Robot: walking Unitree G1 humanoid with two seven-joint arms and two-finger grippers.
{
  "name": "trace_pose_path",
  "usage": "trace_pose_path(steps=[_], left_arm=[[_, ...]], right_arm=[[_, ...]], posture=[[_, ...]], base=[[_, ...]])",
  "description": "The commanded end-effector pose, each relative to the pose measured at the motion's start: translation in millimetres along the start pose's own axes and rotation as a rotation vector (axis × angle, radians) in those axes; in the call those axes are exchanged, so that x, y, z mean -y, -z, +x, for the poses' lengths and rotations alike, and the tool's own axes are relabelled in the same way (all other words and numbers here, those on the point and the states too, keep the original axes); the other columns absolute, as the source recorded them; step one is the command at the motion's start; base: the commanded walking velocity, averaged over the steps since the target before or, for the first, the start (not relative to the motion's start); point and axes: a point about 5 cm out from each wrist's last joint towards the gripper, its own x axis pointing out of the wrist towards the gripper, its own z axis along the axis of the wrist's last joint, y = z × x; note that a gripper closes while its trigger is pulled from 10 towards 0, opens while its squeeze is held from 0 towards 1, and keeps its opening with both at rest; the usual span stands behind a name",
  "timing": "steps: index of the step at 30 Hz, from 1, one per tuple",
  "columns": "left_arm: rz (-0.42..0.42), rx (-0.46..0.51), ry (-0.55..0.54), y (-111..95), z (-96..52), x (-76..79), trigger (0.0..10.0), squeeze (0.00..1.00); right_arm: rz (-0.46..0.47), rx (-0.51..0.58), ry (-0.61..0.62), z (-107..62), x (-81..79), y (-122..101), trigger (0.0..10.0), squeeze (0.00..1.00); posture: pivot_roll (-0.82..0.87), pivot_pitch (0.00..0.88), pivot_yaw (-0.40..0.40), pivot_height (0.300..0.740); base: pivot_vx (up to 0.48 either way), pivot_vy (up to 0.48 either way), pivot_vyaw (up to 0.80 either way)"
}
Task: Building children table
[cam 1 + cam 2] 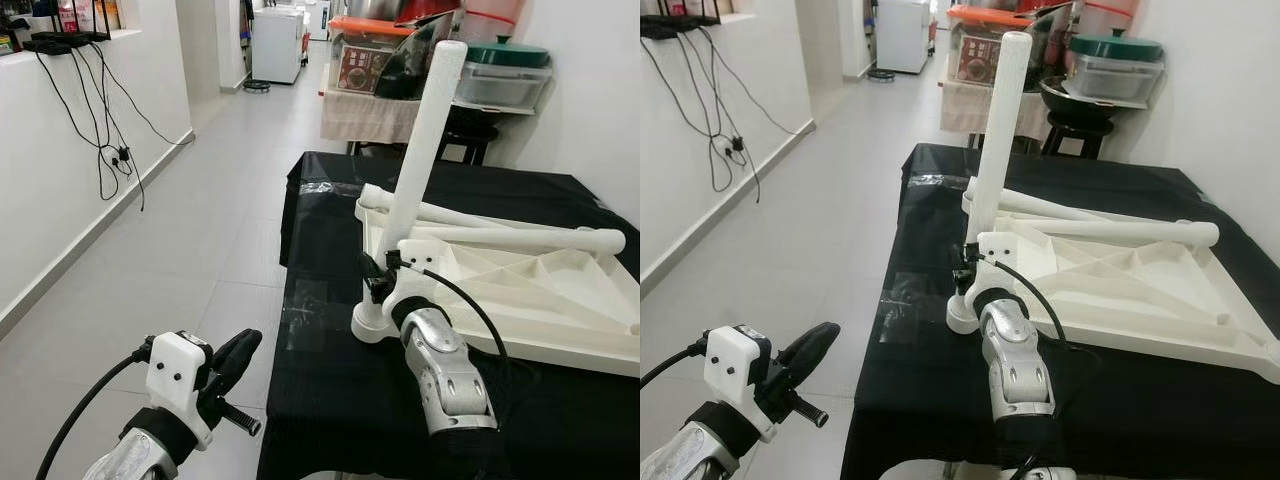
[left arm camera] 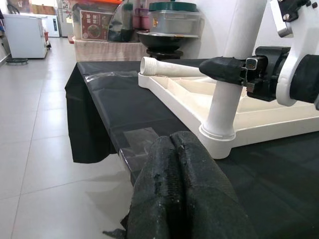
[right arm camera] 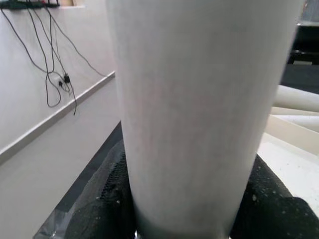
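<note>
Clamping the tilted leg (image 1: 425,140) mid-frame, the right gripper (image 1: 383,280) risks cross-seating it; left gripper (image 1: 232,365) idles, jaws clenched.

Upright leg (image 1: 425,140) and loose legs (image 1: 520,238) crowd tabletop (image 1: 560,300), black cloth (image 1: 320,390) open

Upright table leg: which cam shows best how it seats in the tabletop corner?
Left wrist view: the upright leg base and collar on the tabletop are side-on. Eye views show its full length with the right gripper at its base. Right wrist view gives a close shaft surface.
</note>
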Motion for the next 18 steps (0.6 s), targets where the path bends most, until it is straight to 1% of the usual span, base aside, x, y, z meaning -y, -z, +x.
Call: trace_pose_path(steps=[1,3,4,5,6,7,8,9,10,11,12,14,15,16,17,18], left_arm=[[-0.012,-0.021,-0.001,4,0.1,-1.0,10.0,0.00],[-0.011,-0.023,0.000,5,0.5,-0.1,10.0,0.00],[-0.011,-0.023,0.000,5,0.5,-0.1,10.0,0.00],[-0.011,-0.022,0.000,5,0.8,0.5,10.0,0.00],[-0.011,-0.022,0.000,5,0.8,0.5,10.0,0.00],[-0.011,-0.022,0.000,5,1.0,1.0,10.0,0.00],[-0.012,-0.022,0.001,5,1.2,1.3,10.0,0.00],[-0.012,-0.022,0.001,6,1.2,1.6,10.0,0.00],[-0.012,-0.022,0.001,6,1.2,1.6,10.0,0.00],[-0.013,-0.021,0.001,6,1.2,2.0,10.0,0.00],[-0.013,-0.021,0.001,6,1.2,2.0,10.0,0.00],[-0.014,-0.022,0.000,6,1.0,2.6,10.0,0.00],[-0.014,-0.022,0.000,6,1.0,2.6,10.0,0.00],[-0.014,-0.022,0.000,7,0.8,3.0,10.0,0.00],[-0.014,-0.022,0.000,7,0.8,3.0,10.0,0.00],[-0.015,-0.023,0.000,7,0.4,3.5,10.0,0.00]], right_arm=[[0.002,-0.066,-0.040,-3.6,0.5,11,10.0,1.00],[0.054,-0.086,-0.272,0.6,-5.6,8,10.0,1.00],[0.054,-0.086,-0.272,0.6,-5.6,8,10.0,1.00],[0.047,-0.078,-0.398,4.1,-3.4,4,10.0,1.00],[0.047,-0.078,-0.398,4.1,-3.4,4,10.0,1.00],[0.012,-0.071,-0.515,8.2,4.0,1,10.0,0.35],[-0.017,-0.068,-0.579,10.4,10.3,-1,10.0,0.35],[-0.001,-0.088,-0.639,14.5,18.1,-2,10.0,0.00],[-0.001,-0.088,-0.639,14.5,18.1,-2,10.0,0.00],[0.029,-0.113,-0.673,20.0,25.7,-3,10.0,0.00],[0.029,-0.113,-0.673,20.0,25.7,-3,10.0,0.00],[0.103,-0.153,-0.730,26.8,34.4,-8,10.0,0.00],[0.103,-0.153,-0.730,26.8,34.4,-8,10.0,0.00],[0.068,-0.164,-0.760,29.2,36.5,-10,10.0,0.00],[0.068,-0.164,-0.760,29.2,36.5,-10,10.0,0.00],[0.049,-0.175,-0.766,31.8,38.9,-12,10.0,0.00]], posture=[[0.02,0.000,-0.093,0.740],[0.03,0.000,-0.098,0.740],[0.03,0.000,-0.098,0.740],[0.03,0.000,-0.100,0.740],[0.03,0.000,-0.100,0.740],[0.03,0.000,-0.102,0.740],[0.03,0.000,-0.102,0.740],[0.03,0.000,-0.105,0.740],[0.03,0.000,-0.105,0.740],[0.04,0.000,-0.107,0.740],[0.04,0.000,-0.107,0.740],[0.05,0.000,-0.113,0.740],[0.05,0.000,-0.113,0.740],[0.05,0.000,-0.113,0.740],[0.05,0.000,-0.113,0.740],[0.05,0.000,-0.111,0.740]], base=[[0.000,0.000,0.00],[0.000,0.000,0.00],[0.000,0.000,0.00],[0.000,0.000,0.00],[0.000,0.000,0.00],[0.000,0.000,0.00],[0.000,0.000,0.00],[0.000,0.000,0.00],[0.000,0.000,0.00],[0.000,0.000,0.00],[0.000,0.000,0.00],[0.000,0.000,0.00],[0.000,0.000,0.00],[0.000,0.000,0.00],[0.000,0.000,0.00],[0.000,0.000,0.00]])
